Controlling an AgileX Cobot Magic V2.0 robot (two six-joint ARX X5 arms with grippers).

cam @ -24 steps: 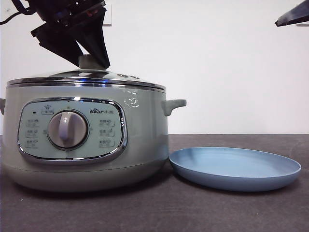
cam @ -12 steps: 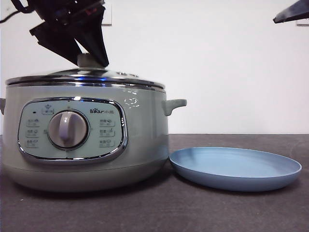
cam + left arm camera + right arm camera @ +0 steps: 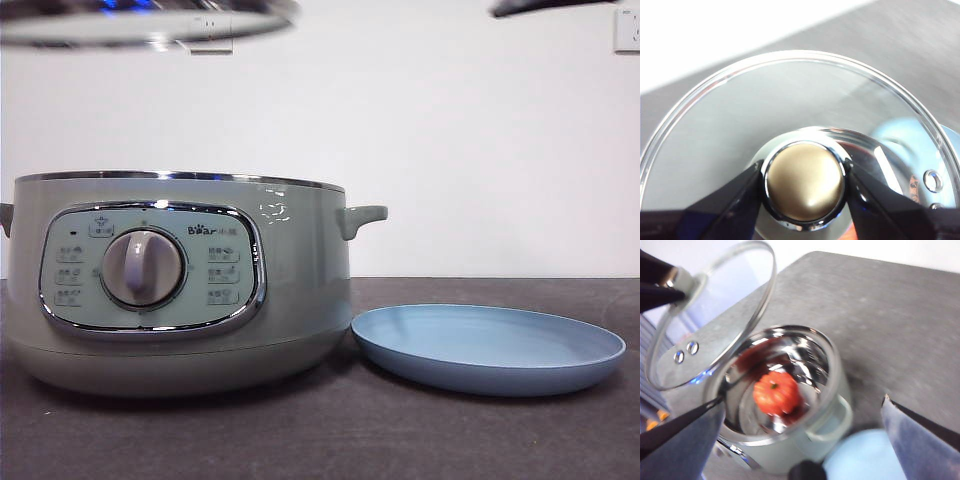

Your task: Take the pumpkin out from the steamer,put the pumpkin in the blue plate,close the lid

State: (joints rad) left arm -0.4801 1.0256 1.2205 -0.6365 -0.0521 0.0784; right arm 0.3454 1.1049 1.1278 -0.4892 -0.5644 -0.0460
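Pumpkin (image 3: 776,391): small, orange-red, ribbed; sits at the bottom of the open steamer (image 3: 180,290), inside its shiny bowl. Judged light and rigid, likely slick; best taken across the ribbed sides from above, clear of the stem.

Lid (image 3: 790,125): glass, chrome rim; held high above the steamer, clear of it. Left gripper (image 3: 804,182) is clamped on its knob. Judged fragile and fairly heavy.

Right gripper (image 3: 800,440): jaws spread wide, holding nothing, above steamer and plate.

Plate (image 3: 488,345): blue, shallow, just beside the steamer; nothing on it.
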